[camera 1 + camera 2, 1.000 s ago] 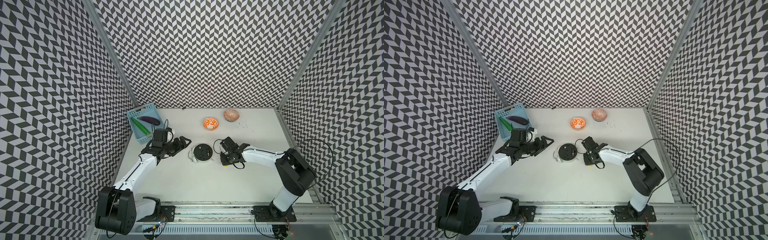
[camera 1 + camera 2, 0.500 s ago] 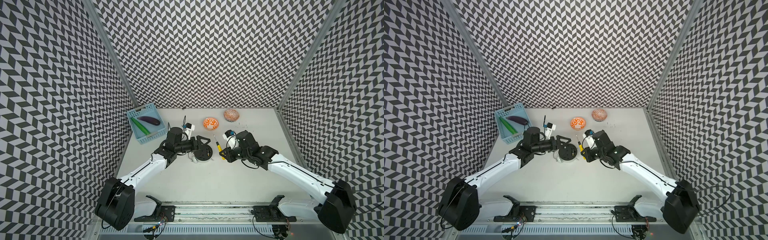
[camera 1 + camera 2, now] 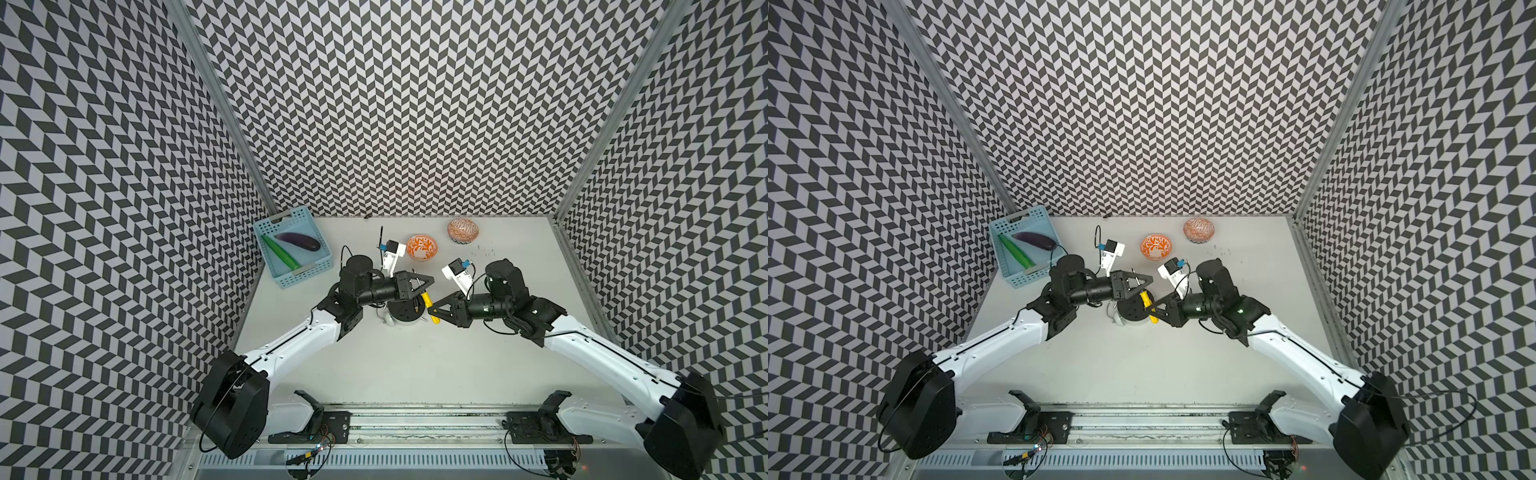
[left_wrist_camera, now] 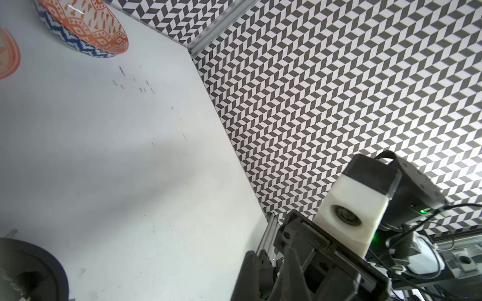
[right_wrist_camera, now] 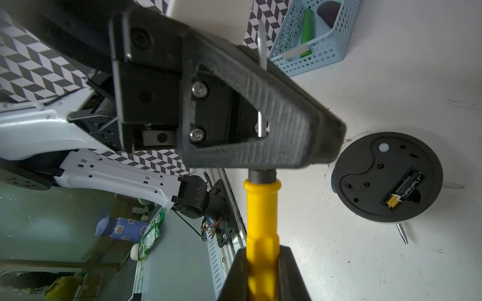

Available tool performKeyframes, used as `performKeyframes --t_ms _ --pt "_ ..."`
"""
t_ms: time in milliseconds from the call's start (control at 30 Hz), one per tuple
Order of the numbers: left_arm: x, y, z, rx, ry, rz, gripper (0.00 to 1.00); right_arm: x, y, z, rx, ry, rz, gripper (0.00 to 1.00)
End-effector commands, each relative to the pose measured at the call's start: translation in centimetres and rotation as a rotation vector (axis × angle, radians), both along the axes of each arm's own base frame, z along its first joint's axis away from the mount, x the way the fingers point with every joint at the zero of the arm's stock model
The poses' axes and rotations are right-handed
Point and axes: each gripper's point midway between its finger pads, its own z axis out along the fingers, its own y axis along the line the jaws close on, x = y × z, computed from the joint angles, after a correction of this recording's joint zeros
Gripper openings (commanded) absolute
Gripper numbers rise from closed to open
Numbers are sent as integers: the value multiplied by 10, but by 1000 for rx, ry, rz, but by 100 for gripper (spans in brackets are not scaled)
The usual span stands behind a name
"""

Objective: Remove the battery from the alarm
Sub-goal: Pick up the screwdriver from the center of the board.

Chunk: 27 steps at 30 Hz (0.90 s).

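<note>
The alarm [image 3: 405,316] lies face down mid-table, its black round back up. The battery [image 5: 403,192], black with a gold end, sits in its open slot in that back. Above the alarm's right edge, my right gripper [image 5: 262,250] is shut on the yellow handle of a screwdriver [image 5: 262,213]. My left gripper [image 3: 428,281] reaches in from the left and is shut across the screwdriver's metal shaft, which passes between its fingers [image 5: 287,130]. In both top views the two grippers meet over the alarm [image 3: 1131,311]. Neither gripper touches the battery.
A blue basket [image 3: 309,272] holding an eggplant and a cucumber stands at the back left. Two orange-patterned bowls [image 3: 422,247] [image 3: 462,230] sit behind the grippers. The right arm's wrist camera block [image 4: 349,216] is close in front of the left gripper.
Both arms have risen and come together above the alarm. The right gripper brought the screwdriver up. The left gripper, open before, has shut on its shaft.
</note>
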Motion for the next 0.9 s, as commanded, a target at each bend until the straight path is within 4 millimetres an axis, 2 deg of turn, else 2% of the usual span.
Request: performKeyframes --t_ms 0,67,133,200,333,467,567,633,733,867 --pt "14 8 8 18 75 109 0 13 -5 16 11 -88 -78 28" --pt "22 16 -15 79 217 168 0 22 -12 15 -51 -164 -167 39" --pt "24 17 -32 94 341 172 0 27 -19 16 -94 -270 -244 45" --pt "23 14 -36 82 402 157 0 28 -21 22 -119 -396 -299 56" --pt "26 12 -31 64 422 164 0 19 -17 28 -128 -578 -317 63" --pt "29 12 -29 76 430 169 0 19 -12 22 -176 -666 -344 63" --pt "29 10 -27 57 441 165 0 26 -12 13 -266 -703 -401 59" --pt "28 10 -27 57 447 162 0 28 -12 7 -315 -736 -424 55" --pt "28 10 -29 50 461 164 0 26 -8 7 -303 -761 -417 49" --pt "28 8 -33 52 477 156 0 26 -6 8 -295 -787 -427 34"
